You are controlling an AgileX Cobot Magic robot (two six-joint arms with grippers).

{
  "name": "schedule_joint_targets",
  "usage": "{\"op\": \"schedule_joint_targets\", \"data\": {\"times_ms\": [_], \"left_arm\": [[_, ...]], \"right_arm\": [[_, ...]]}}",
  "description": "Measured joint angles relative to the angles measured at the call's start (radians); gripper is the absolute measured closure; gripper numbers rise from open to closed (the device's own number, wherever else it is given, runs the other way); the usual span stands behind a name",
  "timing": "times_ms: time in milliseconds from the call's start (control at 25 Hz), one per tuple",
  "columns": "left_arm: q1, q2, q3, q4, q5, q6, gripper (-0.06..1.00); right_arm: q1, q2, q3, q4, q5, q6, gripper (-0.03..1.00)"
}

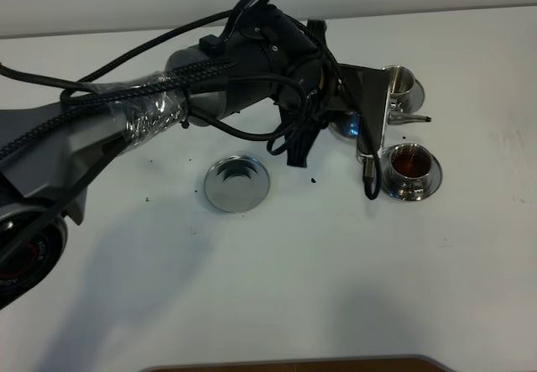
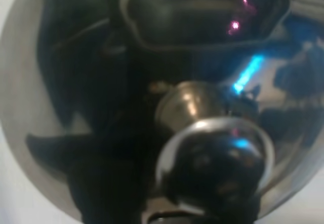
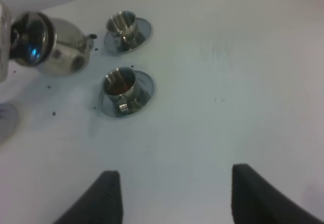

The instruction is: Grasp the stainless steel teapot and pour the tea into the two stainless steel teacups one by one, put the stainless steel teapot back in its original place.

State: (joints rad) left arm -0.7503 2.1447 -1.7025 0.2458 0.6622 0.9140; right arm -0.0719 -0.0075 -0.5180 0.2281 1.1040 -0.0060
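Note:
My left gripper (image 1: 351,107) reaches across to the right and is shut on the stainless steel teapot (image 1: 351,125), holding it tilted off the table. Its thin spout (image 1: 413,118) points at the far teacup (image 1: 401,82), which stands on its saucer. The left wrist view is filled by the teapot's lid and knob (image 2: 212,158). The near teacup (image 1: 410,165) holds brown tea. The empty round saucer (image 1: 237,184) lies to the left. In the right wrist view the teapot (image 3: 61,49), the far cup (image 3: 123,26) and the near cup (image 3: 119,85) show; my right gripper (image 3: 174,198) is open and empty.
Dark drops (image 1: 312,180) spot the white table (image 1: 336,271) near the saucer and the cups. The left arm's cables (image 1: 294,141) hang over the table's middle. A brown edge (image 1: 294,364) runs along the table's front.

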Motion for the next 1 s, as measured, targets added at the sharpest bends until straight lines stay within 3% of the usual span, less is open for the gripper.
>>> {"op": "schedule_joint_targets", "data": {"times_ms": [160,320,520,1000], "left_arm": [[0.0,0.0,0.0,-0.133,0.133,-0.009,0.7],[0.0,0.0,0.0,-0.191,0.228,-0.048,0.7],[0.005,0.006,0.0,-0.212,0.334,-0.093,0.7],[0.013,0.018,-0.022,-0.233,0.434,-0.153,0.7]], "right_arm": [[0.0,0.0,0.0,0.0,0.0,0.0,0.49],[0.0,0.0,0.0,0.0,0.0,0.0,0.49],[0.0,0.0,0.0,0.0,0.0,0.0,0.49],[0.0,0.0,0.0,0.0,0.0,0.0,0.49]]}}
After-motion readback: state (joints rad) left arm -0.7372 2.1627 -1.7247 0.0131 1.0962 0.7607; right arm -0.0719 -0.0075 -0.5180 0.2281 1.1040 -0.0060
